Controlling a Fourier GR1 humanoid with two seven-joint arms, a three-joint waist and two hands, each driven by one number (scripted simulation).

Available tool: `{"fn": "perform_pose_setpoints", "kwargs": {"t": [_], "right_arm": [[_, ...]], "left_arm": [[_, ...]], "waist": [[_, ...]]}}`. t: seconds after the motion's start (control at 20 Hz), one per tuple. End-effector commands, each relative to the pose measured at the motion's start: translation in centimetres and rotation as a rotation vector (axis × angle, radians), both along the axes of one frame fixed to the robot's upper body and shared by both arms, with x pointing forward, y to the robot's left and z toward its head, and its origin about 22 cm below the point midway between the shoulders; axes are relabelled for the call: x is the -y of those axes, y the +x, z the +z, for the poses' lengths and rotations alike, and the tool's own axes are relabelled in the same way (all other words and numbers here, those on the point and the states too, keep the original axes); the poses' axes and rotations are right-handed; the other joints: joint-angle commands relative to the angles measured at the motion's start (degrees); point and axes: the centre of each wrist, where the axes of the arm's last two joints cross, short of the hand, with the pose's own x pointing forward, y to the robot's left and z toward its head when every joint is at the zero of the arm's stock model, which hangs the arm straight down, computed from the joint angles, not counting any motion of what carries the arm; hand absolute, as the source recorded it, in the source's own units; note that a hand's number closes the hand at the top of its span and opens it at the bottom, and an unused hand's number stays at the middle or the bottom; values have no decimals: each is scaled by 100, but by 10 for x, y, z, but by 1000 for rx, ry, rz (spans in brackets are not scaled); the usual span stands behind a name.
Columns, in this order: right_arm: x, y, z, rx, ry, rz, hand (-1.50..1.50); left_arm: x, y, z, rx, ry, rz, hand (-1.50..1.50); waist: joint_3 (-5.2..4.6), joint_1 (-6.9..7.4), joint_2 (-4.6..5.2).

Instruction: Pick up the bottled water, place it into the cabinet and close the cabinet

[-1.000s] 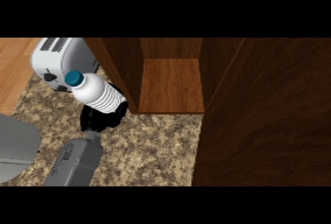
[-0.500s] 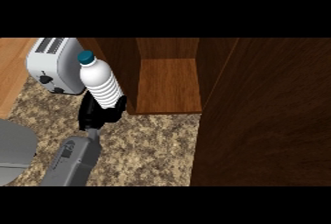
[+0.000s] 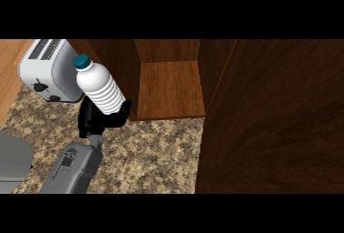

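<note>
Cabinet (image 3: 168, 88): open, wooden shelf bare, door at right.
Tabletop (image 3: 148, 150): speckled stone.
Toaster (image 3: 48, 68): left, behind bottle.
Bottle (image 3: 99, 88): raised, tilted, left of the cabinet opening.
Robot hand (image 3: 101, 117): curled around the bottle's base.

Ribbed white plastic bottled water (image 3: 101, 88), glossy metal toaster (image 3: 48, 68), speckled granite-look counter (image 3: 151, 150), dark wood-grain cabinet (image 3: 171, 88), matt black hand (image 3: 101, 119).
</note>
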Motion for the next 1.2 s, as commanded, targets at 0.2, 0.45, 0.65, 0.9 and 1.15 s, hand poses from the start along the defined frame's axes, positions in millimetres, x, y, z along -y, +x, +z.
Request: {"fn": "perform_pose_setpoints", "kwargs": {"t": [0.2, 0.45, 0.65, 0.9, 1.15], "right_arm": [[3, 4, -1, 2, -11, 20, -150], [-3, 3, 0, 2, 7, 48, -150], [-1, 9, -6, -6, -8, 67, -150], [6, 7, -7, -3, -9, 37, -150], [-1, 14, -2, 12, 7, 67, -150]], "left_arm": [[61, 49, 55, 95, 115, -85, 150], [48, 56, 50, 81, 178, -10, 150], [43, 57, 43, 115, 304, 23, 150], [39, 63, 38, 120, 424, 90, 150], [36, 67, 29, 92, 439, 126, -150]], "waist": [[27, -419, 134], [23, -491, 148], [29, -492, 175], [32, -477, 155], [16, -471, 208]]}}
